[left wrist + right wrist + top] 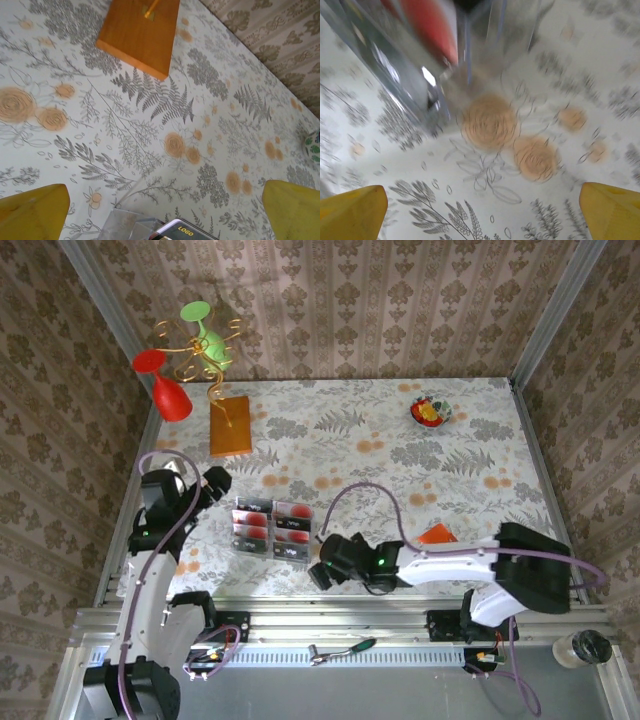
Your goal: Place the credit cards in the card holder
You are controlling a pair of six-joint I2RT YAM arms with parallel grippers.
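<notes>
Several red-and-black credit cards (pixel 272 527) stand in a clear acrylic rack (pixel 268 530) at the near left of the table. The orange object lies flat behind my right arm, partly covered by it. My left gripper (pixel 215 481) hovers open just left of and behind the rack. In the left wrist view a black card marked LOGO (pixel 186 231) and the rack's corner (pixel 125 225) sit below the open left gripper (pixel 162 210). My right gripper (pixel 322 566) is open at the rack's right end. In the blurred right wrist view a red card (pixel 427 25) stands in the rack beyond the open right gripper (pixel 482 210).
An orange-brown block (pixel 230 425) with gold wire, holding a red glass (pixel 165 385) and a green glass (pixel 207 330), stands at the back left. A small patterned bowl (pixel 431 412) sits at the back right. Walls close in the table on three sides.
</notes>
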